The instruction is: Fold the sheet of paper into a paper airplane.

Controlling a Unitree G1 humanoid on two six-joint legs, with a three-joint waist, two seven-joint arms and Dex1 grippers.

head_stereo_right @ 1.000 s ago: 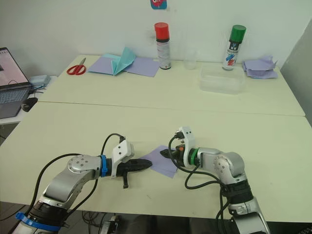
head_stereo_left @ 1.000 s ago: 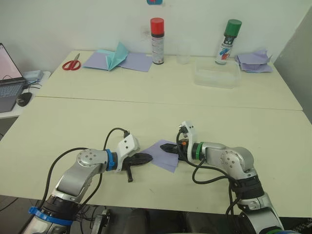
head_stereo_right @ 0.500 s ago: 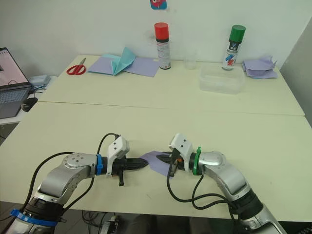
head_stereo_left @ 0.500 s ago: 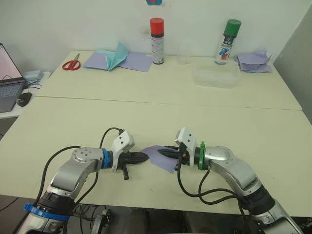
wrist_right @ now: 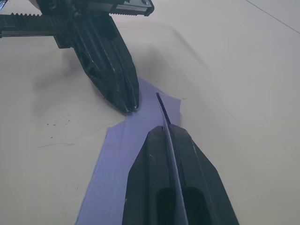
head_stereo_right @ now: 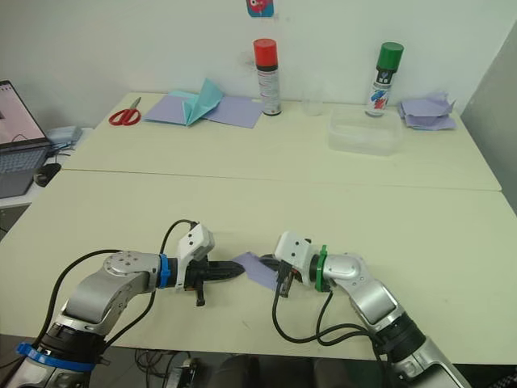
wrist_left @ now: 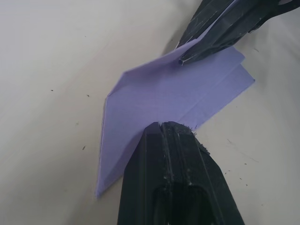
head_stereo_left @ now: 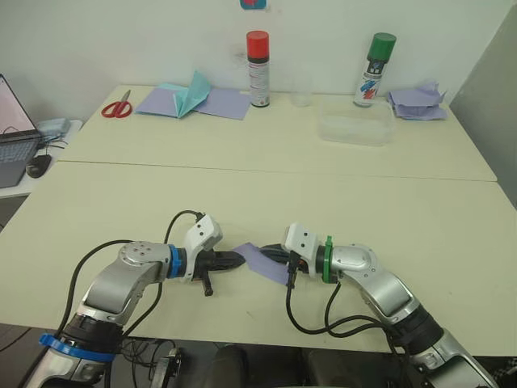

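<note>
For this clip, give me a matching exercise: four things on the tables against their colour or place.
Things:
1. scissors
2. tub
3. sheet
4. right-hand can

Descriptions:
A. green cap
B. red handles
C. clear, between the two cans' line and the near table
D. lavender, pressed by the left pincer and pinched by the right pincer

Pairs: 1-B, 2-C, 3-D, 4-A

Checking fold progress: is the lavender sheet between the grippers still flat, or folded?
Folded. The sheet of paper shows doubled layers with offset edges, and one flap rises, pinched in the right gripper. The left gripper presses its other edge.
</note>
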